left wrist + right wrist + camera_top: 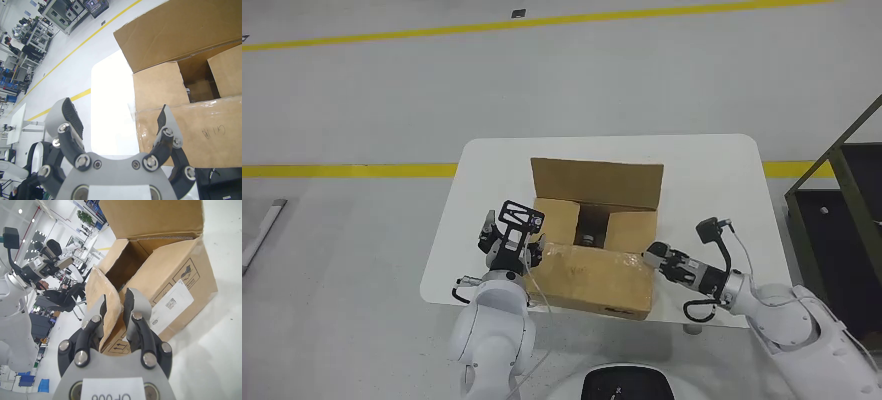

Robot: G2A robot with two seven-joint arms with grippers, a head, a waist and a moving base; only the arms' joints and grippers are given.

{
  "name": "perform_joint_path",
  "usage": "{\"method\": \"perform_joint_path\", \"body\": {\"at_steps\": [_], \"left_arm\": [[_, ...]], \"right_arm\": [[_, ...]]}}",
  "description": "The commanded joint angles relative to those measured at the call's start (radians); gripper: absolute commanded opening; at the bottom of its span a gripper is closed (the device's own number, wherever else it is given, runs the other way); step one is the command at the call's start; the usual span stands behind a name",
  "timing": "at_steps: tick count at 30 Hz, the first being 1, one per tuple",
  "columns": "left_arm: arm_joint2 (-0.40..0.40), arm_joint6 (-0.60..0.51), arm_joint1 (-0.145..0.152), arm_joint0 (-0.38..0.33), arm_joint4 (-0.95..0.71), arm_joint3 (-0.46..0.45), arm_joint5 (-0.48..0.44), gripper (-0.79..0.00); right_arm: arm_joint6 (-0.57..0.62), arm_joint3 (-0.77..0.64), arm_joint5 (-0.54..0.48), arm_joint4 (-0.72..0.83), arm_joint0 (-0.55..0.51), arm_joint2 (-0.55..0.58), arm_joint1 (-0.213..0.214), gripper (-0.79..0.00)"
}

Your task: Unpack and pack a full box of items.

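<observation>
Box: the box (170,275) sits mid-table (712,170) with its far flap (597,182) up; we judge unpacking is only starting.
Right gripper (116,295): part open around the taped near flap (102,291), likely to fold it clear.
Left gripper (115,103): spread wide and empty at that flap's other corner.
In the way: side flaps (160,83) half-cover the opening, and we glimpse a dark item (189,94) below.

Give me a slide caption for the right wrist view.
Right gripper straddles the taped flap of the cardboard box on a white table.
</observation>
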Motion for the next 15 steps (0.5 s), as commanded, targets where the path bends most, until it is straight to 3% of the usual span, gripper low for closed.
{"method": "perform_joint_path", "body": {"at_steps": [1,9,15], "left_arm": [[0.0,0.0,0.0,0.0,0.0,0.0,0.0,0.0],[-0.005,0.037,0.002,0.01,-0.001,0.008,0.007,0.0],[-0.011,0.052,0.005,0.006,-0.008,0.012,0.01,0.0]], "right_arm": [[0.032,-0.015,-0.005,0.025,-0.005,0.004,0.003,-0.505],[0.208,-0.074,0.004,0.07,-0.006,0.016,0.022,-0.449],[0.259,-0.091,-0.01,0.043,-0.004,-0.023,0.027,-0.493]]}}
